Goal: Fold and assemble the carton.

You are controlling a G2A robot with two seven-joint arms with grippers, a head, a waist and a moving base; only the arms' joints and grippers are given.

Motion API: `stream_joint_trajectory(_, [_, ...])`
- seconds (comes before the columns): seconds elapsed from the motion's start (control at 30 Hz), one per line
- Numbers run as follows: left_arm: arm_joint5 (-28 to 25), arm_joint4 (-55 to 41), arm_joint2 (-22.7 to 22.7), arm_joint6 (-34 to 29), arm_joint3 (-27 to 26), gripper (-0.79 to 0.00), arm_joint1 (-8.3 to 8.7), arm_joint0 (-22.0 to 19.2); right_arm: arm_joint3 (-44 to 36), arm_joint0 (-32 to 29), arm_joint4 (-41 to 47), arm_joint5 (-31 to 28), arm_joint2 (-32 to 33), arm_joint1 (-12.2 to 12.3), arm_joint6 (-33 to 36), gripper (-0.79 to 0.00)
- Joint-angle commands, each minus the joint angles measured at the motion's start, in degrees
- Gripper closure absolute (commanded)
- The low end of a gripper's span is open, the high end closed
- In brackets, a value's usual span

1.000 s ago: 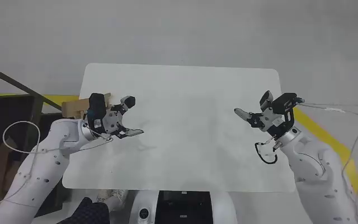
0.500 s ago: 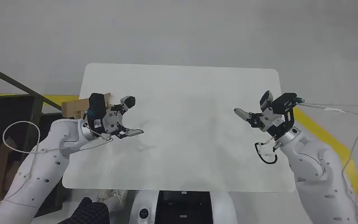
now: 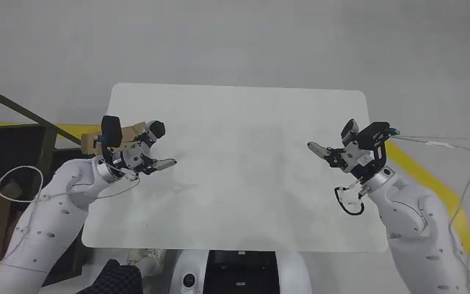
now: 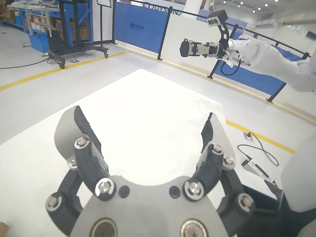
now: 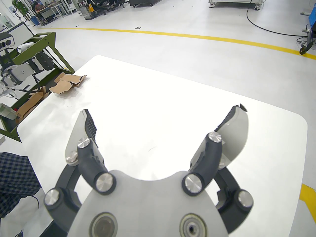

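I've got the left gripper (image 3: 162,146) over the table's (image 3: 242,110) left side, fingers spread wide on nothing, and the right gripper (image 3: 330,135) equally splayed over the right side. The carton (image 5: 68,83) lies flat at the left edge, partly under my left wrist, with a green cart (image 5: 47,48) just beside.

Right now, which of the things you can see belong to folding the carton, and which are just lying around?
For the job:
- flat carton, lying at the edge of the white table
- left gripper, open, near the carton
- right gripper, open, across the table

Just lying about:
- green rack beside the table
- cardboard pieces in the rack
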Motion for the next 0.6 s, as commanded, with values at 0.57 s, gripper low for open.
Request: stream_joint_trajectory(0.57, [0.0,-39.3,-7.7,-28.1,17.4,-0.785,3.93,-0.4,0.0,0.0,0.0,0.0,0.0,0.0,0.0,-0.785])
